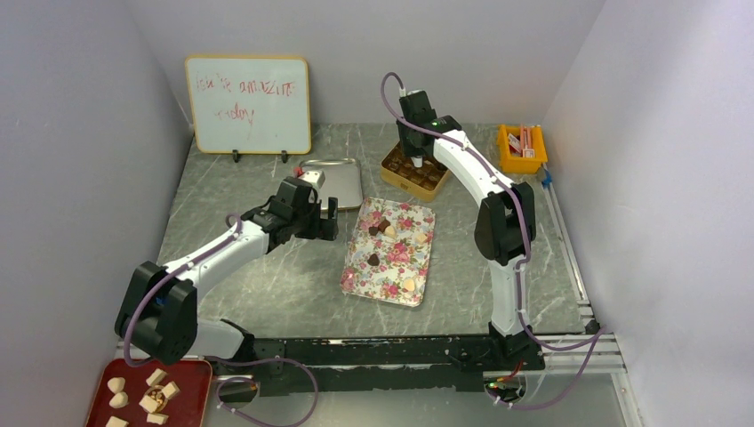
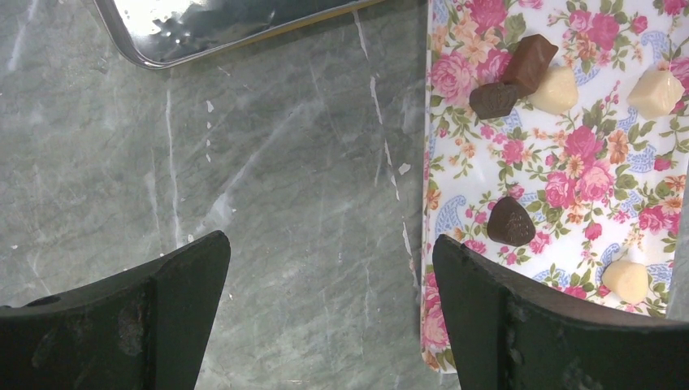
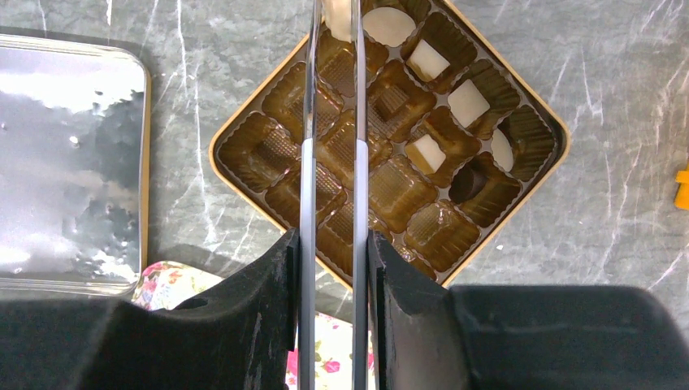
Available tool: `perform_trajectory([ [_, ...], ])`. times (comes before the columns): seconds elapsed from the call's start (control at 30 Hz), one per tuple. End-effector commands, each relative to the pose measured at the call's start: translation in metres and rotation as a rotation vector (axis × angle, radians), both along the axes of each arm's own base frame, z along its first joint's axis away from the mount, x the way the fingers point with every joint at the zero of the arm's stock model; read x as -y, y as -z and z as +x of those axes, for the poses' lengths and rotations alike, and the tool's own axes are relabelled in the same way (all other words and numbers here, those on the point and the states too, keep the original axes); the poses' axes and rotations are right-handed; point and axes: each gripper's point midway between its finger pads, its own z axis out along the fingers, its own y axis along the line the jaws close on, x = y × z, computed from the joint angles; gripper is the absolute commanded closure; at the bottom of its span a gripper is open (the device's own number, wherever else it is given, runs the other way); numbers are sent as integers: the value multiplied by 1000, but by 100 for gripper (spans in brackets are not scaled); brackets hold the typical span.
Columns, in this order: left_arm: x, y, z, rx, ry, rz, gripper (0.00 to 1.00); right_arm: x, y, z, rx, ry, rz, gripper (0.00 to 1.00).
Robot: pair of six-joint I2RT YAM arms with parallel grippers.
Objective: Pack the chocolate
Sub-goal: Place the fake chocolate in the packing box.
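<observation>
Several chocolates lie on a floral tray (image 1: 356, 267), among them a dark heart (image 2: 511, 222), a brown block (image 2: 530, 63) and cream pieces (image 2: 556, 89). My left gripper (image 1: 331, 216) is open and empty over the bare table just left of the tray (image 2: 455, 162), and it also shows in the left wrist view (image 2: 331, 244). My right gripper (image 1: 415, 151) is shut on metal tongs (image 3: 307, 122), seen too in the right wrist view (image 3: 333, 240). The tong tips hold a cream chocolate (image 3: 337, 16) over the gold compartment box (image 3: 252, 146). The box holds several cream pieces (image 3: 428, 61) and a dark one (image 3: 465, 185).
A silver lid (image 1: 333, 178) lies between the arms behind the floral tray. A whiteboard (image 1: 248, 105) stands at the back left and an orange bin (image 1: 522, 147) at the back right. A red tray (image 1: 187, 374) with beige chunks sits at the near left.
</observation>
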Motion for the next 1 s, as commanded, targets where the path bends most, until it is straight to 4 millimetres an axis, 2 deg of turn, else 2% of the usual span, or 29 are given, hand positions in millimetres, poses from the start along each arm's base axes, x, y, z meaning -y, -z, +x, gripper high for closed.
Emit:
perform_trajectory([
  [0.0, 7, -10, 9, 30, 5, -33, 0, 0, -17, 12, 67, 13, 17, 75],
  [0.97, 9, -13, 10, 30, 3, -44, 0, 8, -16, 6, 61, 27, 14, 65],
])
